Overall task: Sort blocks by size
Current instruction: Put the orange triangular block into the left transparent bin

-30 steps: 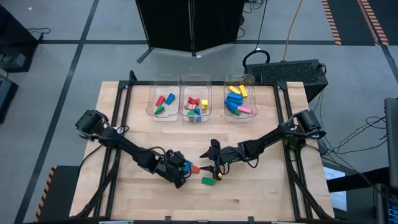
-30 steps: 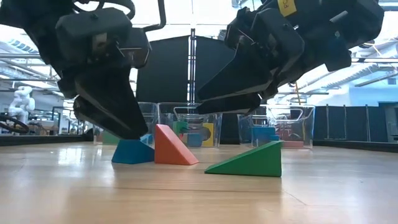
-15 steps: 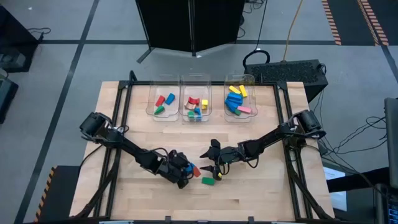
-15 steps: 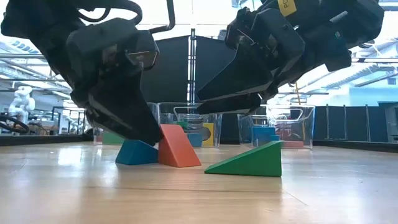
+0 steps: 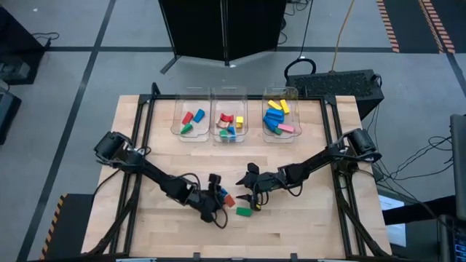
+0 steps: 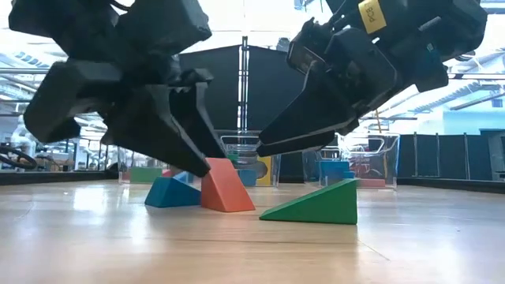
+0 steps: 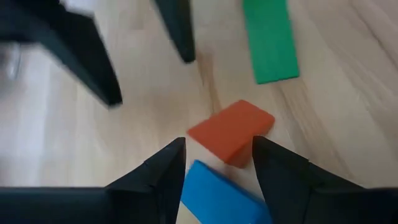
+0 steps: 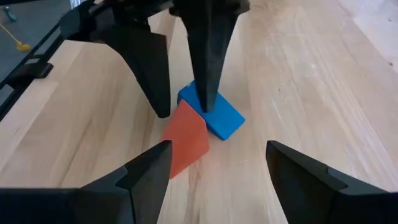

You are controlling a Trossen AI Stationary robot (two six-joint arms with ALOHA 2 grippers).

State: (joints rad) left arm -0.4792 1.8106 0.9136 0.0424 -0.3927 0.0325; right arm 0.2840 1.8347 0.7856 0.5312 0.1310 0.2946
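Three wedge blocks lie flat on the wooden table near its middle: a blue one (image 5: 220,192), an orange-red one (image 5: 228,199) touching it, and a green one (image 5: 243,212) apart. My left gripper (image 7: 217,165) is open and low over the blue wedge (image 7: 217,196), with the orange-red wedge (image 7: 233,132) just ahead. My right gripper (image 8: 217,174) is open and empty, hovering near the green wedge (image 6: 319,207) and facing the left gripper. Other blocks lie in three clear bins. My left gripper comes slanting down from the table's left. One fingertip (image 8: 206,99) stands over the blue wedge's top face (image 8: 221,118) and the other (image 8: 161,106) stands beside the orange-red wedge (image 8: 186,137). I cannot tell whether either touches.
Three clear bins (image 5: 191,120), (image 5: 228,122), (image 5: 280,116) stand in a row at the table's far side, holding several coloured blocks. Bare wood lies along the near edge and at both sides. The two grippers are close together.
My left gripper has gone a little toward the table's right edge and turned about its wrist, so its two fingers now show apart over the blue and orange-red wedges. My right gripper has kept still.
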